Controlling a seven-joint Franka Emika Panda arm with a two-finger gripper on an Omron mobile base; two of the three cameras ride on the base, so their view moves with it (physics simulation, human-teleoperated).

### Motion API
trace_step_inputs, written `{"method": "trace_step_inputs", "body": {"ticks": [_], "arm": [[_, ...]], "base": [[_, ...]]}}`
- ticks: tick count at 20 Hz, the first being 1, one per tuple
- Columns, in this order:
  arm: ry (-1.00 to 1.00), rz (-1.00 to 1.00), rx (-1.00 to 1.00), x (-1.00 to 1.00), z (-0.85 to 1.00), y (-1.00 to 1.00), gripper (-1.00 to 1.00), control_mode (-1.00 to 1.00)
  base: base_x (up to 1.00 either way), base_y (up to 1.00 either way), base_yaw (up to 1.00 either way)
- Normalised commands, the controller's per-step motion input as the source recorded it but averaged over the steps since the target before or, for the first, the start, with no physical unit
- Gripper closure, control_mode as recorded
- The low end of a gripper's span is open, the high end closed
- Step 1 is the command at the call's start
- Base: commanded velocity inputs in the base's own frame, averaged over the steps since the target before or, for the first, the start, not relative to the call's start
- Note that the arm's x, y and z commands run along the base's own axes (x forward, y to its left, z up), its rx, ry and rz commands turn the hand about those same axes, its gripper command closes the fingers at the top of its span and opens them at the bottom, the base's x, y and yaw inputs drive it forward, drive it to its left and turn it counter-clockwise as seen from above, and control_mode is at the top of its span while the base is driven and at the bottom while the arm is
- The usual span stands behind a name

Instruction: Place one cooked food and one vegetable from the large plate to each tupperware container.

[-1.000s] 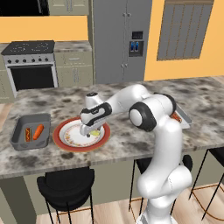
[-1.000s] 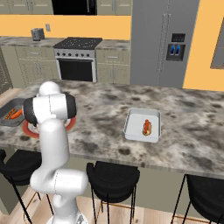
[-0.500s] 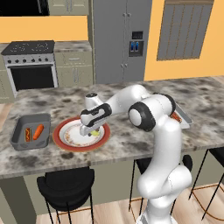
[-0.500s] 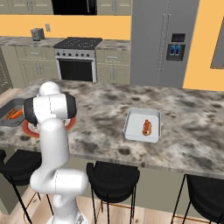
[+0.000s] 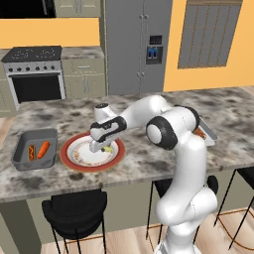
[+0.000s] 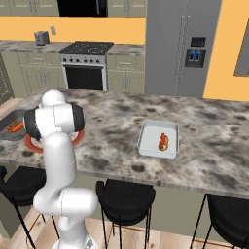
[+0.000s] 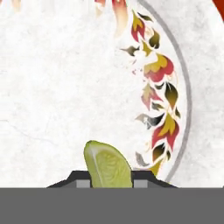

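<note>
The gripper [image 5: 98, 148] hung low over the large plate [image 5: 93, 152] on the counter [image 5: 149, 163], its fingers closed around a yellow-green vegetable piece [image 7: 107, 165]. Left of the plate sat the dark grey tub [image 5: 34, 149]; the pale tub [image 6: 158, 138] lay far right.

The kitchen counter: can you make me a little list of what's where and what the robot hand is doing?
plate: red-rimmed, in the middle of the counter
hand: gripper down on the plate, closing around a green vegetable piece
dark tub: hot dog and carrot inside
pale tub: one hot dog inside
</note>
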Motion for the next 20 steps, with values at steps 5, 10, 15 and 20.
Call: {"method": "trace_step_inputs", "body": {"ticks": [5, 10, 15, 20], "arm": [[0.01, -0.03, -0.09, 0.0, 0.87, -0.58, 1.0, -1.0], [0.01, -0.23, 0.0, -0.04, 0.48, -1.0, 1.0, -1.0], [0.0, -0.33, 0.0, 0.05, 0.13, -1.0, 1.0, -1.0], [-0.16, -0.21, 0.04, -0.3, 0.22, -1.0, 1.0, -1.0]], "base": [[0.0, 0.0, 0.0], [0.0, 0.0, 0.0], [0.0, 0.0, 0.0], [0.0, 0.0, 0.0]]}}
